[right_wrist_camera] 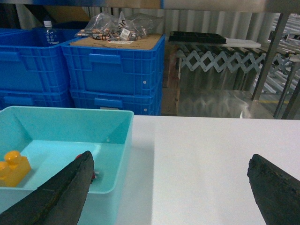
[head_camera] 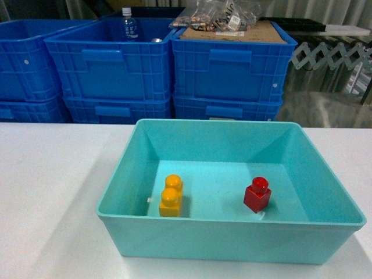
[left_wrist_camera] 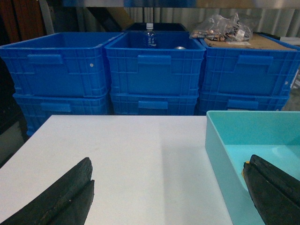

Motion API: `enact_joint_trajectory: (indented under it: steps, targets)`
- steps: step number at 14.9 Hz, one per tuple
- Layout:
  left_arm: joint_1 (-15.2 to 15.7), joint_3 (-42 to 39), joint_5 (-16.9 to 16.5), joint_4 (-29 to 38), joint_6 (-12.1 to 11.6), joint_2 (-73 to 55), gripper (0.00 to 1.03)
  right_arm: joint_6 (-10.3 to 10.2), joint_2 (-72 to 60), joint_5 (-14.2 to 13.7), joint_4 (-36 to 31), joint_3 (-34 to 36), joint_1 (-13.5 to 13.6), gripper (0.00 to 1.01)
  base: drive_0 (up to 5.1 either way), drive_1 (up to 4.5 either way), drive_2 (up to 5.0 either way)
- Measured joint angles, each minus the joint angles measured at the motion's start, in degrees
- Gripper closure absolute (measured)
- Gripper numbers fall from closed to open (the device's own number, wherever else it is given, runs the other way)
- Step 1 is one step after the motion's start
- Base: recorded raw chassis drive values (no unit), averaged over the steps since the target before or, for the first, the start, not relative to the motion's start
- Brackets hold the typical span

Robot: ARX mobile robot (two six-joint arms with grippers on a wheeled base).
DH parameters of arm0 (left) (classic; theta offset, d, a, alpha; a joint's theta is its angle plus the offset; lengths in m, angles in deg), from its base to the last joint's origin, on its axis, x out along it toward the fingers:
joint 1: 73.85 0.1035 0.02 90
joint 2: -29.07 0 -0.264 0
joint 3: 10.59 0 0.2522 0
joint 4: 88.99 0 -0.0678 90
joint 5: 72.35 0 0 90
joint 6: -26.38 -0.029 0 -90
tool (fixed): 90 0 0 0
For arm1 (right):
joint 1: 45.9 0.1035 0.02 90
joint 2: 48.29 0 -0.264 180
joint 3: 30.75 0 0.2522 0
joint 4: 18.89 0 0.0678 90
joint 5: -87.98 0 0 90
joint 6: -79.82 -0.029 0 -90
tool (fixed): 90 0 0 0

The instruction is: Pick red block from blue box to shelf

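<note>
Inside the blue box (head_camera: 232,232), right half of floor: red block (head_camera: 257,195), upright, stud up, cube-shaped, no long axis; well apart from yellow brick (head_camera: 171,196) at left. Nearly hidden behind right gripper (right_wrist_camera: 171,187) left finger (right_wrist_camera: 65,192), so likely nearer the right arm. Jaws of right gripper wide apart, empty. Left gripper (left_wrist_camera: 171,192) likewise wide apart, empty, well above the table.

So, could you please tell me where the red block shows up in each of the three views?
Head: red block on the blue box floor, right of centre.
Left wrist: not in it.
Right wrist: only a red sliver beside the left finger.
Shared landmark: the yellow brick in the box.
</note>
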Motion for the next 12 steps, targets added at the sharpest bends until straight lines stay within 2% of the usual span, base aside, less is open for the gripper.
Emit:
enact_joint_trajectory:
  steps: [12]
  targets:
    - [0.0, 0.0, 0.0, 0.0, 0.0, 0.0, 0.05, 0.0, 0.0, 0.0, 0.0, 0.0, 0.0, 0.03, 0.0, 0.00, 0.0]
